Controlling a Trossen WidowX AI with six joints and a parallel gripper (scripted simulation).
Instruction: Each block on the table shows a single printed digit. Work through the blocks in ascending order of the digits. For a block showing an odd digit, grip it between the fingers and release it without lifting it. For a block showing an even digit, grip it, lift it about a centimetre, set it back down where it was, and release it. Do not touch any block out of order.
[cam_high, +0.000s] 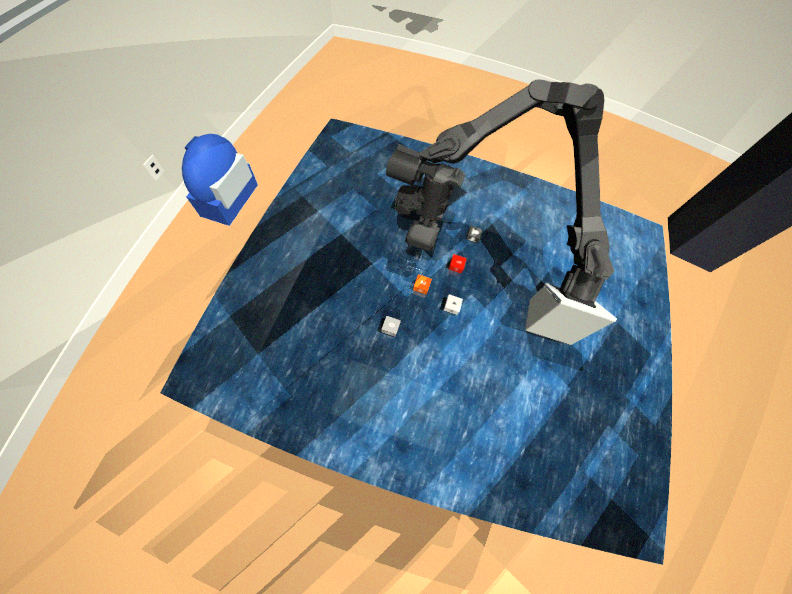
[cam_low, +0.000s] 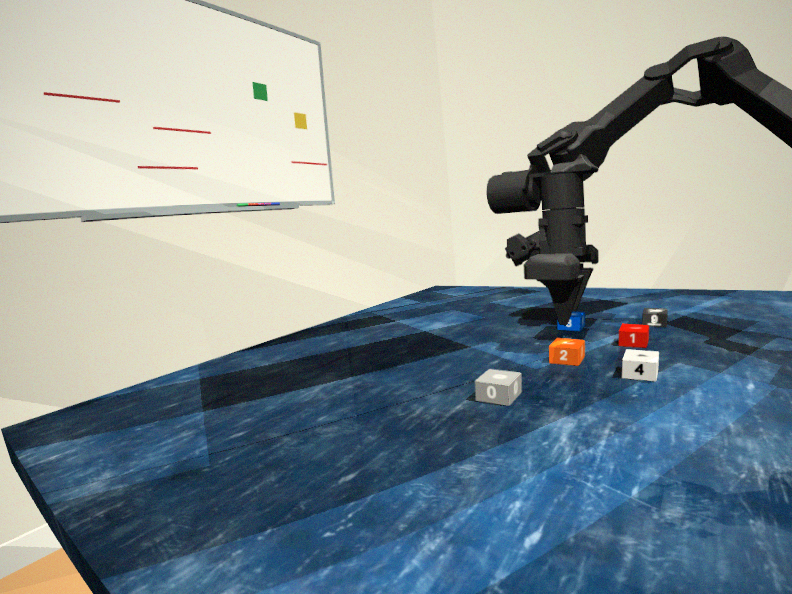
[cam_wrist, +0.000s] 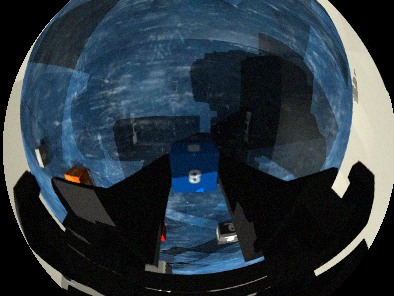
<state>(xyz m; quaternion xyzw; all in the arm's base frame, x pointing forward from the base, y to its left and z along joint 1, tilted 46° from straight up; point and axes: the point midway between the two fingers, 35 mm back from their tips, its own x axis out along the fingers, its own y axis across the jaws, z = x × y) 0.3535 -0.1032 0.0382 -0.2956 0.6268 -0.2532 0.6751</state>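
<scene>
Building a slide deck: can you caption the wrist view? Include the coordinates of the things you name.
Pincer (cam_high: 420, 253) (cam_low: 565, 322) (cam_wrist: 193, 159) closed on the blue block (cam_low: 577, 320) (cam_wrist: 194, 167) marked 8, with an orange block (cam_high: 422, 284) (cam_low: 566, 352) (cam_wrist: 78, 175) at picture left.

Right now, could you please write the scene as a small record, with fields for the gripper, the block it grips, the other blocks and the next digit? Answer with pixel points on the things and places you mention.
gripper: shut on a block, pointing down (cam_high: 420, 250) (cam_low: 564, 322) (cam_wrist: 194, 159)
gripped block: blue block, digit 8 (cam_low: 573, 321) (cam_wrist: 194, 167)
grey block: 0 (cam_high: 390, 326) (cam_low: 497, 388) (cam_wrist: 41, 155)
red block: 1 (cam_high: 457, 263) (cam_low: 633, 335) (cam_wrist: 163, 233)
orange block: 2 (cam_high: 422, 284) (cam_low: 566, 352) (cam_wrist: 79, 176)
white block: 4 (cam_high: 452, 304) (cam_low: 639, 366)
dark block: 9 (cam_high: 474, 234) (cam_low: 653, 317) (cam_wrist: 227, 233)
next digit after 8: 9
gripped block touching table: cannot tell
</scene>
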